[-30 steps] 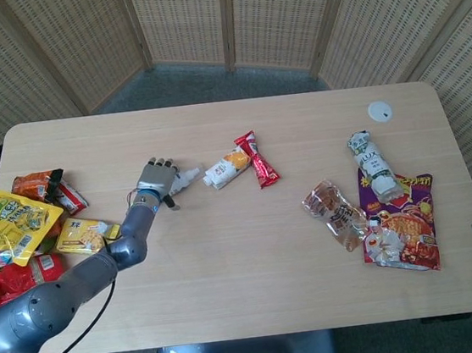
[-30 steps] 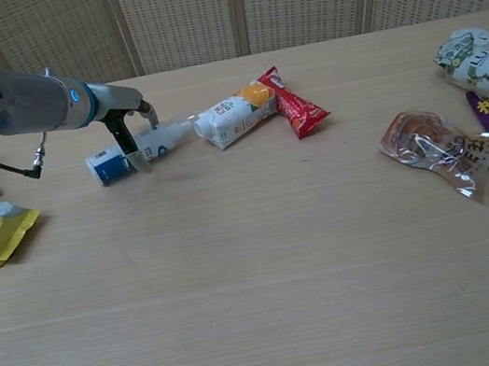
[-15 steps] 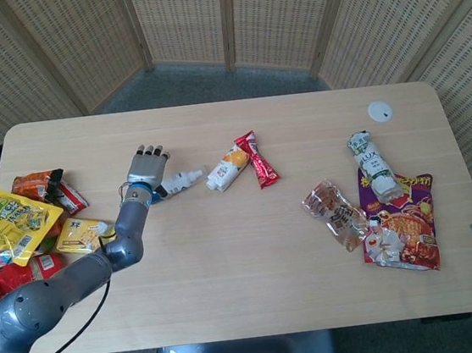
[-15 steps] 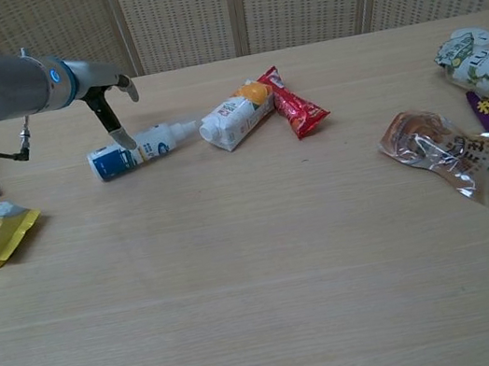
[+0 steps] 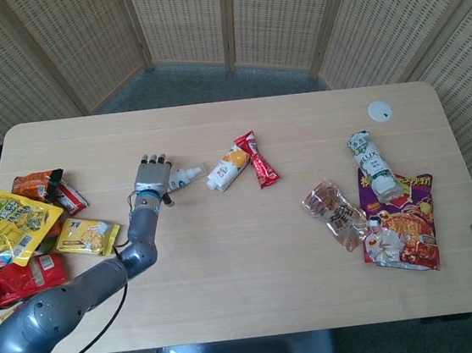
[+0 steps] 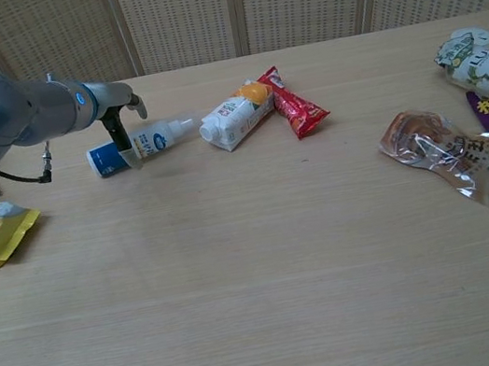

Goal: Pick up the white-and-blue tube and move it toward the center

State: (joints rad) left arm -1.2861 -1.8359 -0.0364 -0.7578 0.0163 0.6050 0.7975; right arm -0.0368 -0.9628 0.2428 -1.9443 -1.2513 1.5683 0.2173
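Observation:
The white-and-blue tube (image 6: 157, 139) lies on its side on the left part of the table, blue end to the left and nozzle (image 5: 187, 177) pointing right at a small carton. My left hand (image 5: 152, 179) is on top of it. In the chest view the left hand (image 6: 118, 120) has a finger running down across the front of the tube and the other finger open above it, so it is not gripping the tube. The tube rests on or barely above the wood. The right hand shows only at the right edge of the head view.
A white-and-orange carton (image 5: 226, 168) and a red wrapper (image 5: 256, 159) lie just right of the tube. Snack bags (image 5: 11, 223) crowd the table's left edge. A clear packet (image 5: 334, 212), a LUX pack (image 5: 373, 165) and a purple bag (image 5: 400, 230) sit at the right.
My left hand drew back off the tube half a second ago and has now come down onto it again. The tube's nozzle end has shifted slightly toward the far side.

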